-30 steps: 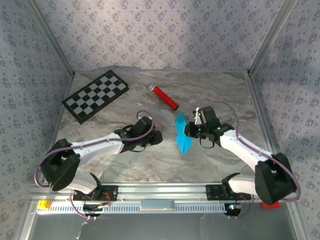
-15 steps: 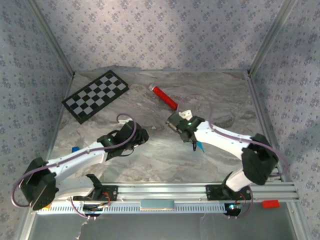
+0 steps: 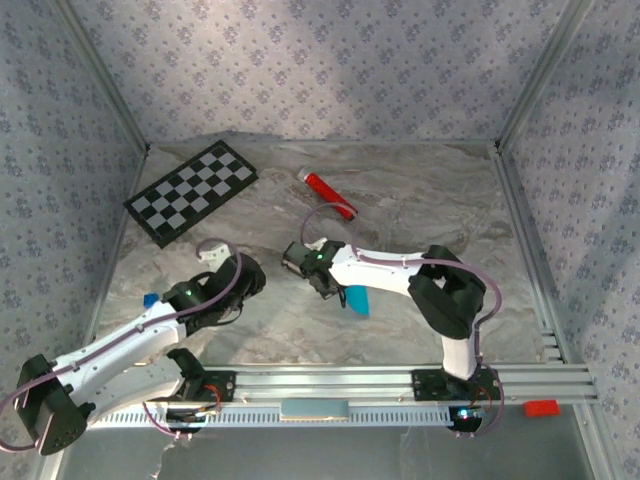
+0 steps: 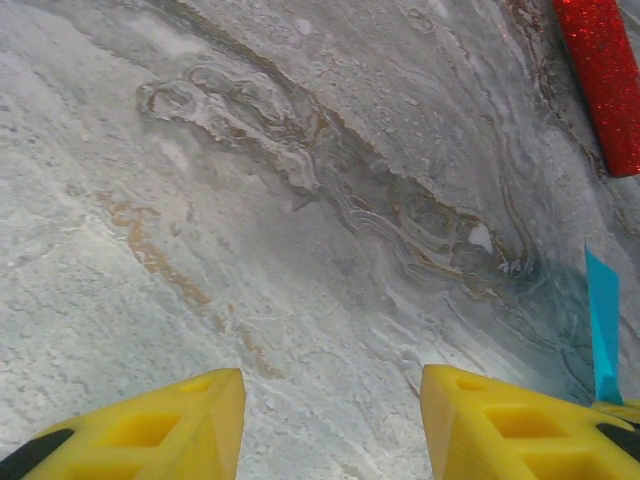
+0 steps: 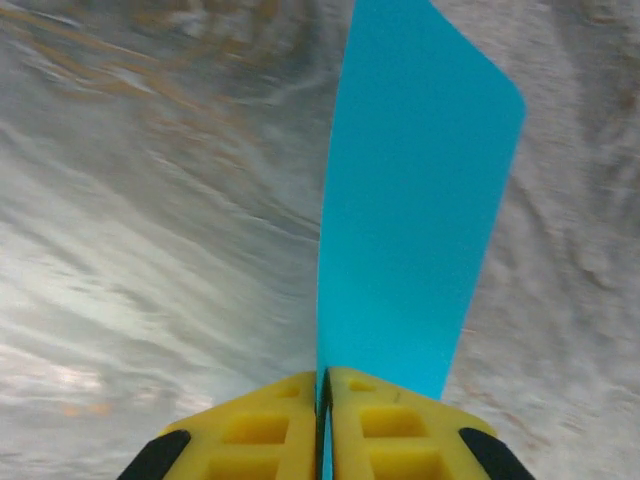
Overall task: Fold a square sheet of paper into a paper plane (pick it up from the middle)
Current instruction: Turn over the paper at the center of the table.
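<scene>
**Right hand pinches the paper plane at centre counter, left hand hangs open**

We start with the marbled grey counter (image 3: 430, 190). The black-and-white checkerboard (image 3: 192, 191) lies at an angle in its far left corner, well apart from everything else.

The left arm (image 3: 120, 335) stretches in low from the near left. The right arm (image 3: 390, 272) doubles back across the middle, its wrist reaching toward the left arm's side.

The red cylinder (image 3: 330, 195) lies on its side at far centre, beyond both wrists and touching neither. The left wrist camera catches its glittery surface in the upper right corner.

Now the paper plane (image 5: 410, 200), a narrow blade of bright cyan-blue. From above it shows as a small cyan patch just under the right arm's forearm, near the middle of the counter. On the right wrist camera it rises out of the fingers and ends in a rounded, slanted tip, with blurred marble behind it.

The right hand (image 5: 323, 400) has its yellow fingers pressed together, with the edge of the plane clamped in the seam between them.

The left hand (image 4: 332, 400) has its yellow fingers standing apart over bare marble, with nothing between them. A sliver of the cyan plane pokes in at the right edge of that view, beside the right finger. Whether it touches the finger, I can't tell.
</scene>
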`<action>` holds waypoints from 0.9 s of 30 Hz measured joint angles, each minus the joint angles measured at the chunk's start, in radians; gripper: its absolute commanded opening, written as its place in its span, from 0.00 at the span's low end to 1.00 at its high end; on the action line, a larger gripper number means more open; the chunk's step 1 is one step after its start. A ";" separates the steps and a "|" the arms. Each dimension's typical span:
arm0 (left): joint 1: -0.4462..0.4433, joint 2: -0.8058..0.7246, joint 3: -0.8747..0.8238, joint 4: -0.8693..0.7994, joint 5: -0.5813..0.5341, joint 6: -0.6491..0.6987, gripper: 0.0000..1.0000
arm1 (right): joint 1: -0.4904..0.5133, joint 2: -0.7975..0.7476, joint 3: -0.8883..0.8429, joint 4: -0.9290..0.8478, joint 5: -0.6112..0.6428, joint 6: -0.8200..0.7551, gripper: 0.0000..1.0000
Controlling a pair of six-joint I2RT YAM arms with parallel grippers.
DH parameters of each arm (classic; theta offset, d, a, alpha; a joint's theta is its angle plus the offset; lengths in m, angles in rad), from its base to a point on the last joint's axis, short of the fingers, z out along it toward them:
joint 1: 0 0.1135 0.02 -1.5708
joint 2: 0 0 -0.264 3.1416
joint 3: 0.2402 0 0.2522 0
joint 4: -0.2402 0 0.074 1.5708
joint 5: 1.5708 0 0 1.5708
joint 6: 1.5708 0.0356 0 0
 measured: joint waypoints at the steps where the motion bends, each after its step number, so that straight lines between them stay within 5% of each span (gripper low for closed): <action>1: 0.000 0.000 0.000 -0.006 -0.001 -0.002 0.49 | 0.000 0.002 0.002 0.015 -0.027 0.000 0.18; 7: 0.000 0.013 0.000 -0.023 -0.006 0.000 0.51 | -0.041 -0.019 -0.050 0.193 -0.263 0.000 0.42; 11: 0.000 0.053 0.006 -0.014 0.019 0.021 0.52 | -0.101 -0.115 -0.174 0.330 -0.425 0.004 0.46; 20: 0.001 0.289 0.105 0.097 0.204 0.144 0.48 | -0.373 -0.464 -0.555 0.633 -0.736 0.076 0.16; 27: 0.001 0.498 0.147 0.262 0.423 0.187 0.45 | -0.591 -0.502 -0.757 0.766 -0.943 0.155 0.06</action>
